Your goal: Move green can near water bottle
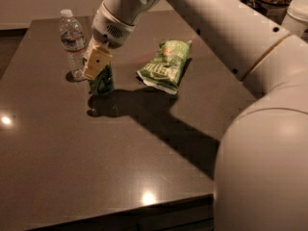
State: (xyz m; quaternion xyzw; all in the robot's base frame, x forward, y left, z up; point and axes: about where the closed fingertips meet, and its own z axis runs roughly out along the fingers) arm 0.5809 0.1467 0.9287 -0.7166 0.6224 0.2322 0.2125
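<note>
The green can (102, 82) is dark green and hangs upright just above the dark table (96, 158), its shadow below it. My gripper (97, 61) is shut on the can's top from above, one cream finger (96, 62) covering its upper half. The water bottle (73, 43), clear with a white cap and label band, stands upright at the table's far left, a little left of and behind the can, not touching it.
A crinkled light green chip bag (166, 65) lies flat right of the can. My white arm (231, 42) reaches in from the right and fills the right side. Jars (298, 8) stand at the far right beyond the table.
</note>
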